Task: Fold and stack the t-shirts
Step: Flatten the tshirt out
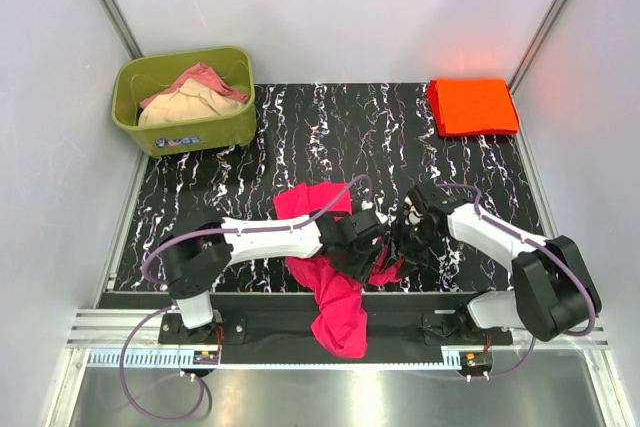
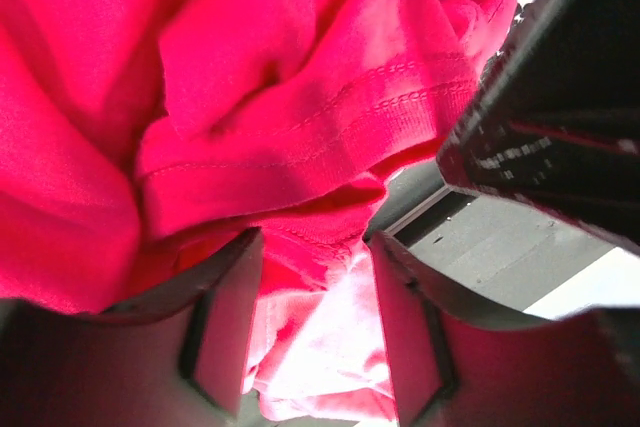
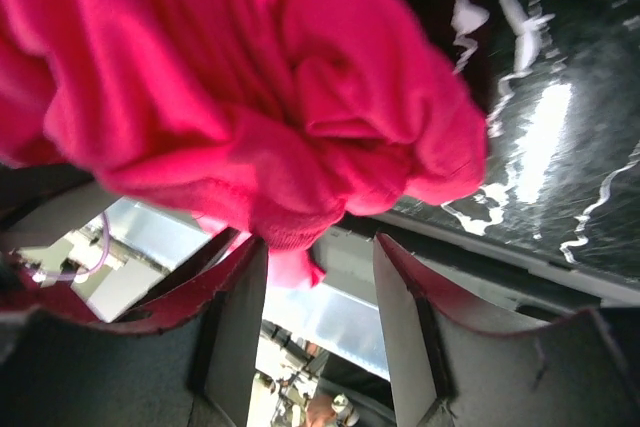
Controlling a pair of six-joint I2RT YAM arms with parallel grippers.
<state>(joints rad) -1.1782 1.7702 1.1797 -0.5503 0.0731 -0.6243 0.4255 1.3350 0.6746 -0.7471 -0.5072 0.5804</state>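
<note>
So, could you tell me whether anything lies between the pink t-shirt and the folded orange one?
Nothing visible: beyond the right gripper beside the pink t-shirt, only bare marbled table leads to the orange t-shirt at far right. The olive tub sits far left.

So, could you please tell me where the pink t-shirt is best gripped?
Probably the stitched hem, a flat doubled edge lying crosswise beyond the left gripper; come straight on from that side, since elsewhere the pink t-shirt is bunched.
</note>
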